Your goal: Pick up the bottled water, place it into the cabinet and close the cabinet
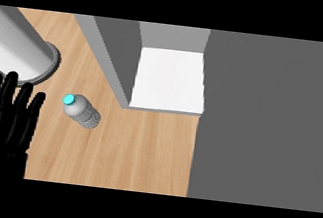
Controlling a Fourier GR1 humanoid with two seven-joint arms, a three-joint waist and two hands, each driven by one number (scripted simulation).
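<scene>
A small clear water bottle with a light blue cap stands on the wooden counter, left of centre. My left hand rests at the lower left, fingers straight and pointing up, a short gap left of the bottle and not touching it. Behind the bottle to the right is the cabinet, open, with a white shelf showing inside; its grey door or side panel juts toward the counter. My right hand does not show.
A large silver cylinder stands at the back left of the counter, just above my left hand. A flat dark grey surface fills the whole right side beyond the counter's edge.
</scene>
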